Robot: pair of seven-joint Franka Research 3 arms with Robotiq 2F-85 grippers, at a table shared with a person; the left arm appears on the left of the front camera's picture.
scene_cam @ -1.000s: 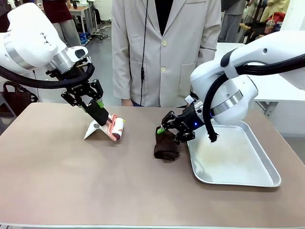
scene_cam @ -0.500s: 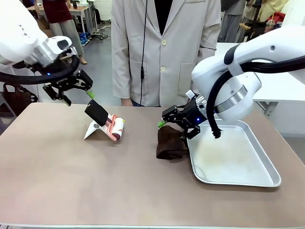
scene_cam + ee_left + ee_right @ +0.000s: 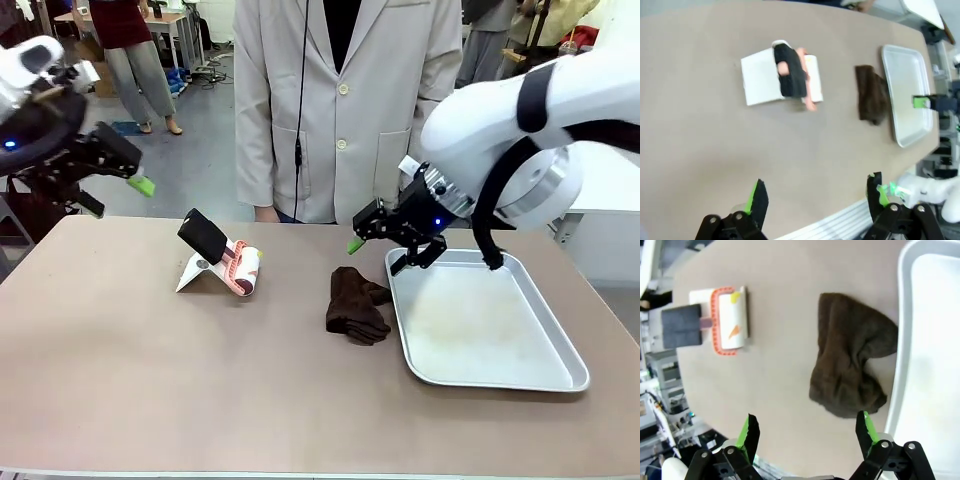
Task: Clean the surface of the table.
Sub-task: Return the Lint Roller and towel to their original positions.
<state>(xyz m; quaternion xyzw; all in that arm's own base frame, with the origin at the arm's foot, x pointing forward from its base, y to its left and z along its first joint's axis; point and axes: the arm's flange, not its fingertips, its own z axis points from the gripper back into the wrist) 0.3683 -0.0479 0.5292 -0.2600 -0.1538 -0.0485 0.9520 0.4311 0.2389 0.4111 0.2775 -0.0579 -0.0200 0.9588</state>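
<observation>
Two grippers hang released above the table [image 3: 200,380]; the left gripper [image 3: 85,180] sits off the far-left corner, the right gripper [image 3: 390,245] over the tray's [image 3: 500,375] far rim, both with jaws wide and holding nothing; the table spans the whole near view, stiff, heavy, matte, probably not slippery, to be wiped, not lifted; the cloth [image 3: 355,305] lies crumpled mid-surface touching the tray's left rim, soft and light, best pinched at a raised fold; a small stand [image 3: 220,262] rests toward the far left.
</observation>
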